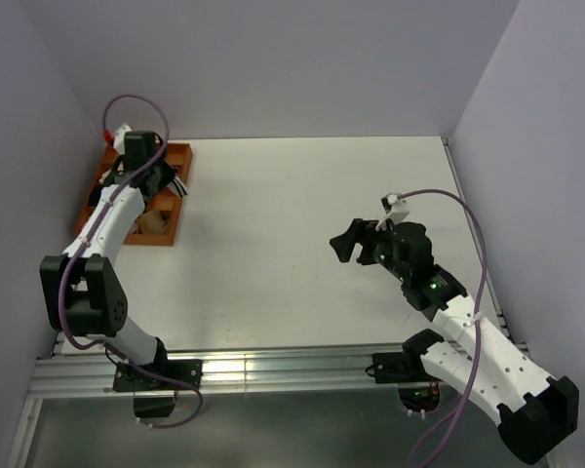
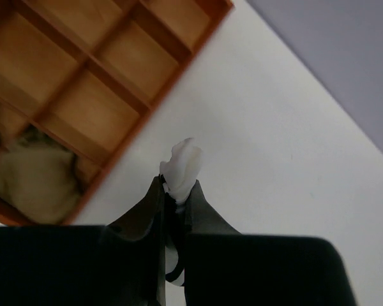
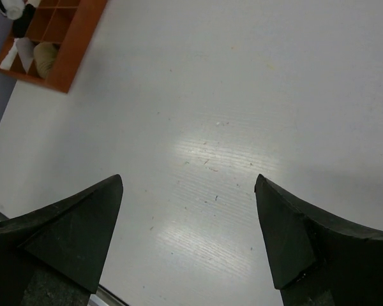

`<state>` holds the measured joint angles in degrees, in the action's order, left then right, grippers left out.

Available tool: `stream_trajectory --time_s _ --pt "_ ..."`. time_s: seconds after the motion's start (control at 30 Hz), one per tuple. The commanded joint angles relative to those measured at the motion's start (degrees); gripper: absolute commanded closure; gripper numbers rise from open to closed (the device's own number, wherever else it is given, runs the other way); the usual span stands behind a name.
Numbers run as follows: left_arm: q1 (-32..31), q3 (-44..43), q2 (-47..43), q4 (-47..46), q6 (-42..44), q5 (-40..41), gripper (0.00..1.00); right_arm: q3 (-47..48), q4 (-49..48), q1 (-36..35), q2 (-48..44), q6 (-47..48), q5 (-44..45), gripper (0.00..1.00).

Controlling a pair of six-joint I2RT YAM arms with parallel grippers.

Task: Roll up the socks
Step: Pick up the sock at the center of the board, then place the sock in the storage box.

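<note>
My left gripper (image 2: 177,188) is shut on the short white sock (image 2: 182,166); its white end pokes out past the fingertips and a dark stripe shows between the fingers. It is held above the table right beside the orange wooden divider box (image 2: 147,121). In the top view this gripper (image 1: 169,181) is at the box's right edge (image 1: 182,195). A tan-brown sock bundle (image 2: 35,178) lies in a near compartment and also shows in the top view (image 1: 156,222). My right gripper (image 3: 188,185) is open and empty over bare table, right of centre in the top view (image 1: 349,242). The grey sock is in the box, beside the tan-brown one.
In the right wrist view the box (image 3: 76,38) sits far off at the back left, with a white bundle (image 3: 13,9) and a black bundle (image 3: 25,20) in its far compartments. Purple walls enclose the table on three sides.
</note>
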<state>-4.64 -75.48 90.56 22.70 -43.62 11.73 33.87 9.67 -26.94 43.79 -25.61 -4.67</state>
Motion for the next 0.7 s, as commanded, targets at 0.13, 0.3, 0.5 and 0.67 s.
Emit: stream_trajectory --time_s 0.13,0.3,0.5,0.67 --pt "9.6 -6.3 5.6 -9.1 7.1 4.2 1.00 -2.1 -2.3 0.3 -1.1 2.4 1.1 0.09" --pt "14.3 -8.1 11.4 -14.8 11.8 3.6 1.00 -2.8 -3.0 0.3 -0.8 2.9 0.4 0.09" --pt "18.1 -8.7 17.3 -19.4 14.9 2.3 1.00 -2.2 -2.7 0.3 0.9 4.0 0.8 0.09" --pt "19.2 -7.4 20.3 -21.4 16.4 1.6 1.00 -2.0 -3.0 0.3 3.0 4.4 0.5 0.09"
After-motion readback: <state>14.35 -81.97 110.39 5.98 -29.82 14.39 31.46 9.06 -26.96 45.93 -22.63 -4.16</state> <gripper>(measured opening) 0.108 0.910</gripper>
